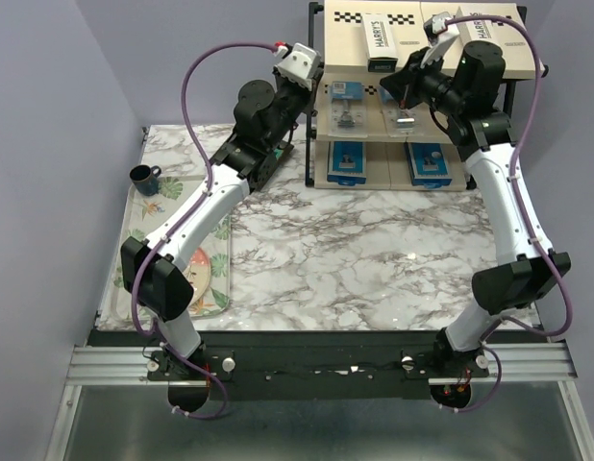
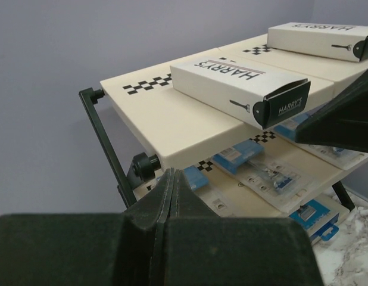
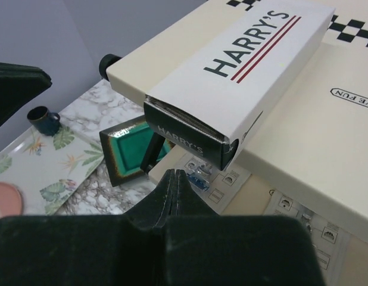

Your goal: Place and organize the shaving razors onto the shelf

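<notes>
**Right hand is closest to the box that sticks out**

I look at the left Harry's box [image 1: 382, 43] first. It lies on the top board of the shelf [image 1: 343, 48], near the left side. Its long side runs from the front of the shelf to the back, and its dark end points at me. From both wrist cameras, that dark end pokes out a little past the front edge of the board.

My right gripper [image 3: 172, 176] is right in front of that dark end and a bit lower — close, but not touching as far as I can see. Its fingers are pressed tight together and hold nothing. My left gripper [image 2: 174, 176] is also shut tight and empty. It sits off the left side of the shelf, below the top board, so it is the far one. I think the right arm should do the next bit: a soft push straight back along the box.

The box is long, white and flat, with dark letters and two red lines. The other Harry's box [image 2: 318, 39] lies on the same board, further right. The clear blister packs [image 1: 347, 117] are on the middle board and the dark-blue boxes [image 1: 347, 158] are on the bottom one. A green frame [image 3: 133, 149] sits on the table beside the shelf.
</notes>
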Robot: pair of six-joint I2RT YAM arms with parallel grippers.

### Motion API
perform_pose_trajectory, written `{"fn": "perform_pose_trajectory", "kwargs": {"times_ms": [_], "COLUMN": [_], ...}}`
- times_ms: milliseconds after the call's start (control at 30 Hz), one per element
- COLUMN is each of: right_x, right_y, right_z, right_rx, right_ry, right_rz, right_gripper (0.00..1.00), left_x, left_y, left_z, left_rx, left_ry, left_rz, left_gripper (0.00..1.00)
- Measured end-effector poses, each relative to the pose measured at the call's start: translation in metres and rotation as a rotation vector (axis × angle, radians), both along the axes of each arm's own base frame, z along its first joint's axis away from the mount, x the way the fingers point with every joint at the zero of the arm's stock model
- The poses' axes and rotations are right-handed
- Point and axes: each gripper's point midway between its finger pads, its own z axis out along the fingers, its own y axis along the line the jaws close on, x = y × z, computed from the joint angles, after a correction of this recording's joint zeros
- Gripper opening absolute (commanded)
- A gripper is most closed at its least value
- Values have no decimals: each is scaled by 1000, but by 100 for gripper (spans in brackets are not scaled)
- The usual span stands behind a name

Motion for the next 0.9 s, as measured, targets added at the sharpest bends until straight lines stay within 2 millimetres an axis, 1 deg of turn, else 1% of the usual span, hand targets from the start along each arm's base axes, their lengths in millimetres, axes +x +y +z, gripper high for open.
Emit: {"fn": "perform_pose_trajectory", "kwargs": {"times_ms": [67, 167, 333, 400, 467, 600, 767, 800, 833, 867, 900], "right_x": [7, 16, 27, 30, 34, 41, 42, 42, 41, 40, 38], "right_y": [2, 4, 7, 8, 8, 10, 10, 10, 10, 10, 9], "right_z": [-6, -8, 2, 3, 5, 2, 0, 0, 0, -1, -3], "right_rx": [5, 13, 29, 34, 36, 37, 37, 37, 35, 32, 25], "right_ry": [20, 31, 11, 10, 3, 7, 11, 10, 9, 9, 14], "right_rz": [1, 1, 0, 0, 0, -1, -1, -1, 0, 0, 1], "right_gripper": [1, 1, 1, 1, 1, 1, 1, 1, 12, 43, 55], "left_x": [1, 1, -5, -7, -8, -9, -10, -9, -9, -9, -10], "left_y": [0, -2, -10, -14, -16, -18, -18, -18, -18, -18, -18], "left_z": [-7, -15, -23, -26, -28, -29, -29, -29, -29, -30, -30], "left_rx": [10, 24, 33, 34, 35, 26, 19, 19, 19, 21, 21], "left_ry": [14, 36, 54, 63, 70, 76, 82, 83, 83, 83, 84], "left_rz": [1, -1, -20, -28, -34, -40, -42, -42, -42, -42, -42], "left_gripper": [0, 0, 0, 0, 0, 0, 0, 5, 14, 24, 52]}}
